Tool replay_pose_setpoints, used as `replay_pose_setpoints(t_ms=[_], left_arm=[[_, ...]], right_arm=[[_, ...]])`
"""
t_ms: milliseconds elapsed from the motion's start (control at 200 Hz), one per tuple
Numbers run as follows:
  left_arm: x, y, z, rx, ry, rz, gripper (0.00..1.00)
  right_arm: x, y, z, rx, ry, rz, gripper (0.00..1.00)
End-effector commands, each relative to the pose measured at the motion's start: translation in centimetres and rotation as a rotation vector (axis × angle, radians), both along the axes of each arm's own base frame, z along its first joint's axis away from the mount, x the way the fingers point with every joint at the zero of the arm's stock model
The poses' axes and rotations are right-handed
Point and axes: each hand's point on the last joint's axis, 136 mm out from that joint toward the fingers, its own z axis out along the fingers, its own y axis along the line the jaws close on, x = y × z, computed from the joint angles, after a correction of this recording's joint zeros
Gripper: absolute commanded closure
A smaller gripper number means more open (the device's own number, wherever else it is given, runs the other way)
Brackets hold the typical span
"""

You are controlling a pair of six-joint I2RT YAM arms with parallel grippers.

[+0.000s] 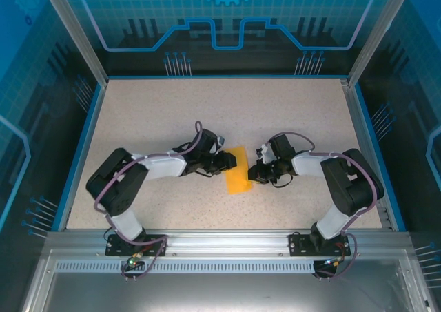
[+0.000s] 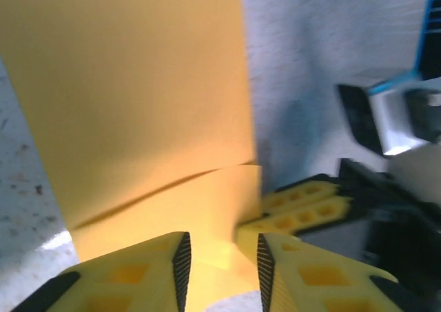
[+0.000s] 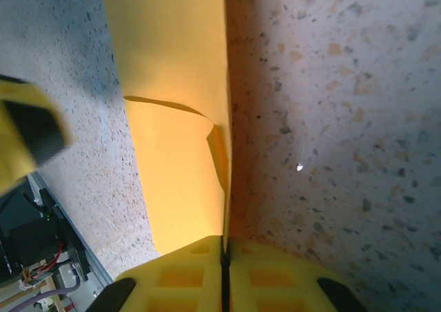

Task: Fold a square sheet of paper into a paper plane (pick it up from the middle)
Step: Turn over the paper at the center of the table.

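so the right gripper [image 3: 225,242] is clamped tight on the edge of the paper [image 3: 176,85], left gripper [image 2: 220,248] sits over it, jaws slightly apart.

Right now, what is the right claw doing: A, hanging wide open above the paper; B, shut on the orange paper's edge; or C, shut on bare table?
B: the right claw is closed, fingers together, with the edge of the sheet of paper caught between them.
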Motion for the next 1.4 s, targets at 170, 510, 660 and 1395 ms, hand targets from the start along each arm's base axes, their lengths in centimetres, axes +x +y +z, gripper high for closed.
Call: replay_pose_setpoints(t_ms=[170, 510, 660, 1395], left_arm=[[0.3, 3.5, 3.9, 0.109, -0.12, 0.097, 0.61], [0.1, 7.9, 4.8, 0.16, -0.18, 0.271, 0.54], [-0.1, 10.0, 4.8, 0.182, -0.191, 0.34, 0.52], [-5.9, 25.2, 4.8, 0.459, -0.228, 0.729, 0.48]], right_arm=[[0.3, -0.8, 2.6, -0.01, -0.057, 0.01, 0.95], [0.6, -4.9, 7.6, -0.324, -0.219, -0.027, 0.94], [0.7, -7.9, 11.2, -0.644, -0.335, -0.03, 0.93], [-1.9, 7.6, 4.1, -1.074, -0.191, 0.307, 0.76]])
